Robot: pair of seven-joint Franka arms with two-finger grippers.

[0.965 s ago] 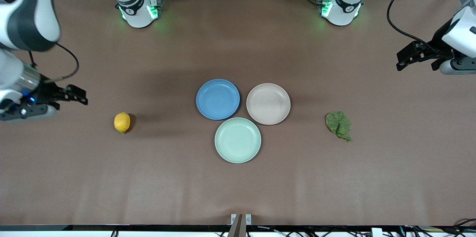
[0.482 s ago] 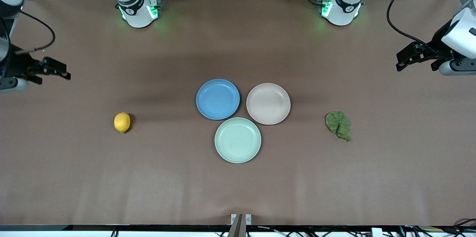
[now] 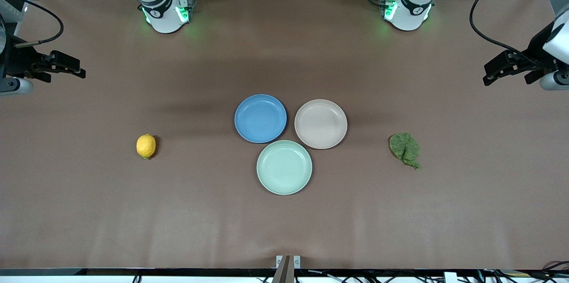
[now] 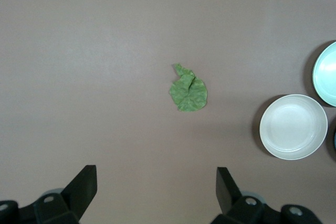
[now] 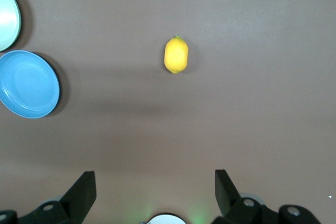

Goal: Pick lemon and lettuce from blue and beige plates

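Observation:
The lemon lies on the bare table toward the right arm's end. Toward the left arm's end, the lettuce also rests on the table. Between them the blue plate and the beige plate sit side by side, both empty. My right gripper hangs open high over the table's edge at the right arm's end, holding nothing. My left gripper is open and empty too, high over the left arm's end.
A mint-green plate sits empty, touching both other plates and nearer to the front camera. The two arm bases stand along the table's edge farthest from the front camera. Brown table surface surrounds everything.
The right gripper has swung away from the lemon toward the edge at the right arm's end. The left gripper drifted slightly outward. Lemon, lettuce and plates have not moved.

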